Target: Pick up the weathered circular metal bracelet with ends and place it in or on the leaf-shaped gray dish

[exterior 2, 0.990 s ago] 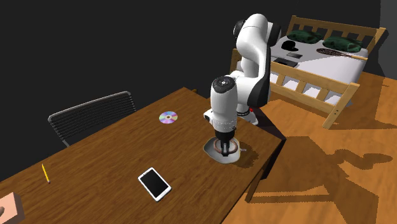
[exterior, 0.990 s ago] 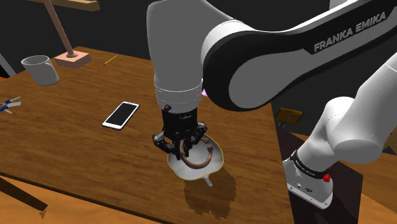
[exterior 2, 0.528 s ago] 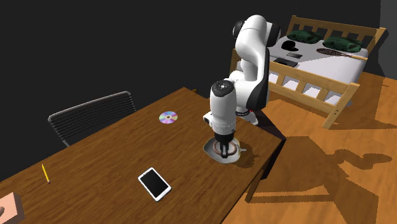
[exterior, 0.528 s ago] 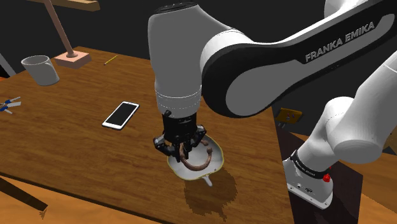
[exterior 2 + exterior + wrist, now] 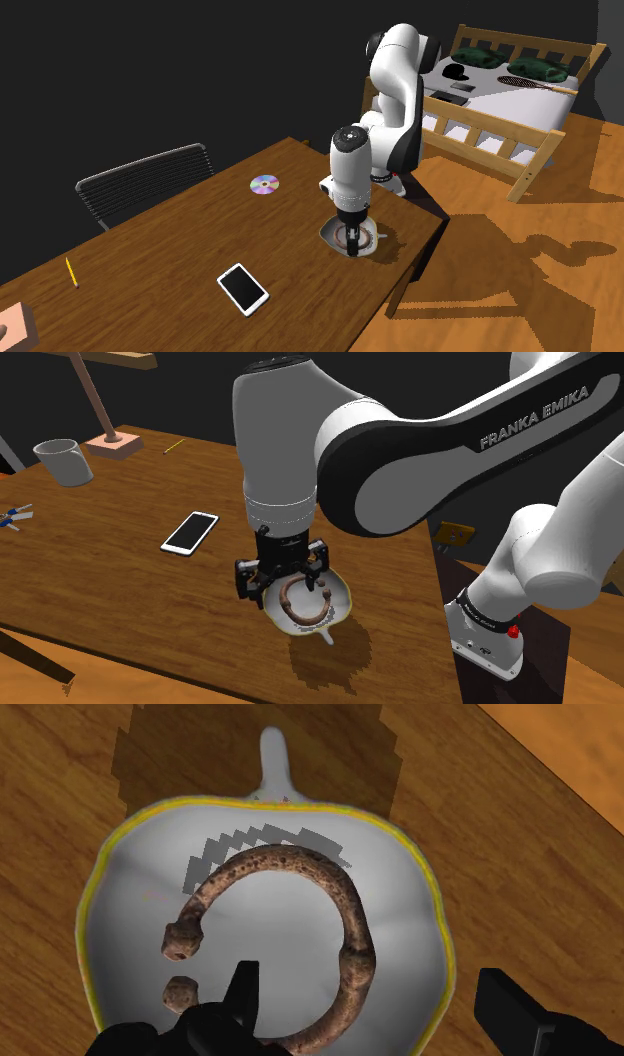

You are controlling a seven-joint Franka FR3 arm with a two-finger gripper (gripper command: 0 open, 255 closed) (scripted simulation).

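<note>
I see the arm (image 5: 300, 442) reaching straight down near the wooden table's (image 5: 120, 582) edge nearest the stand, gripper (image 5: 284, 584) (image 5: 380, 1004) spread wide, holding nothing, just above the rusty open-ended bracelet (image 5: 350, 919) (image 5: 300, 609) lying flat inside the yellow-rimmed leaf-shaped dish (image 5: 140, 894) (image 5: 343, 602).

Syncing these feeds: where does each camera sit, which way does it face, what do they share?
Shoulder view: beside and behind the arm, looking down over the table; arm and open gripper show.
Second exterior view: high across the table, facing the arm, bed behind; whole arm shows.
Wrist view: on the gripper, looking down at the bracelet in the dish; both fingers show.
Shared: both exterior views show the phone.
</note>
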